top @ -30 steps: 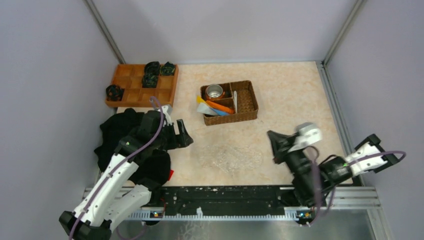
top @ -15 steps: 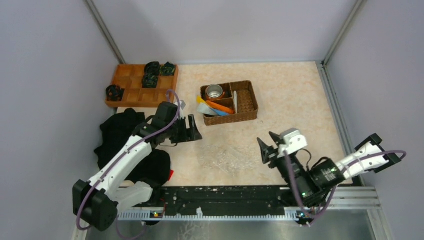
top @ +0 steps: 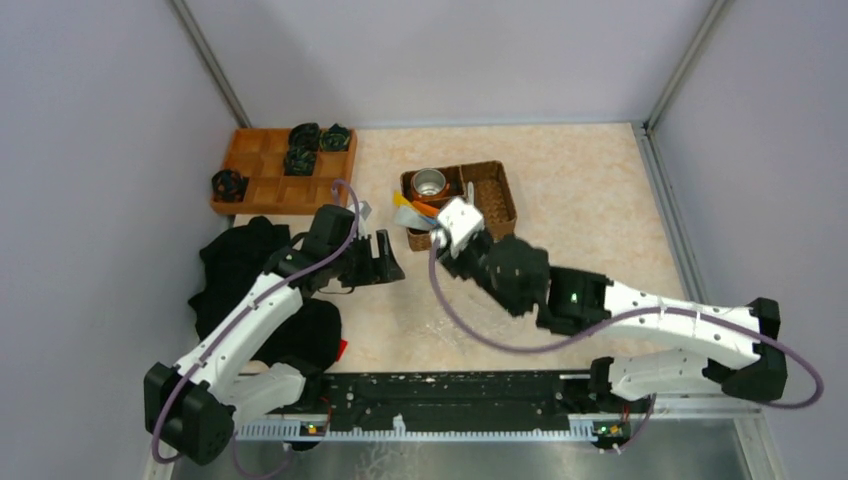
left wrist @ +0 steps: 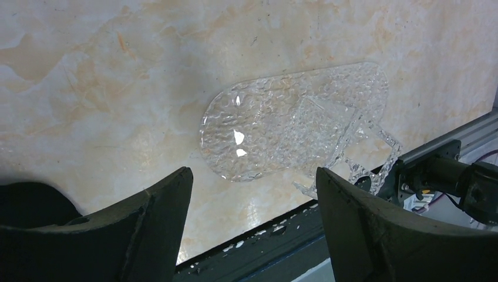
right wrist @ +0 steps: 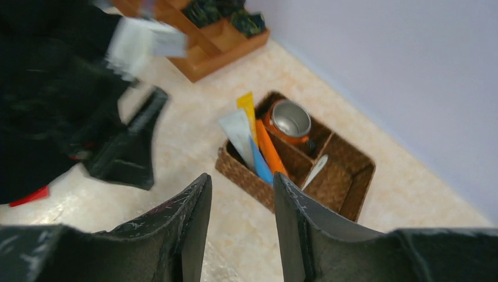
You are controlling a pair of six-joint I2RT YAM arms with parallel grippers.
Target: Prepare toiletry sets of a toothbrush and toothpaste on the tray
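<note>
The clear bumpy tray [left wrist: 293,126], with a clear square holder on it, lies on the table near the front edge; in the top view [top: 455,318] my right arm covers part of it. Yellow [right wrist: 246,106], blue [right wrist: 262,168] and orange [right wrist: 269,150] tubes and a white toothbrush [right wrist: 315,169] lie in the wicker basket [right wrist: 346,188]. My right gripper [right wrist: 241,176] is open and empty, hovering at the basket's near-left corner [top: 447,252]. My left gripper [left wrist: 253,173] is open and empty, to the left of the tray [top: 385,262].
An orange mug with a steel inside [right wrist: 289,120] stands in the basket's back compartment. An orange wooden compartment tray [top: 283,170] with dark items sits at the back left. A black cloth [top: 250,270] lies under my left arm. A black rail [top: 450,395] runs along the front edge.
My right arm swung from the front right across the tray to the basket. My left gripper moved right toward the tray's left side, then held still.
</note>
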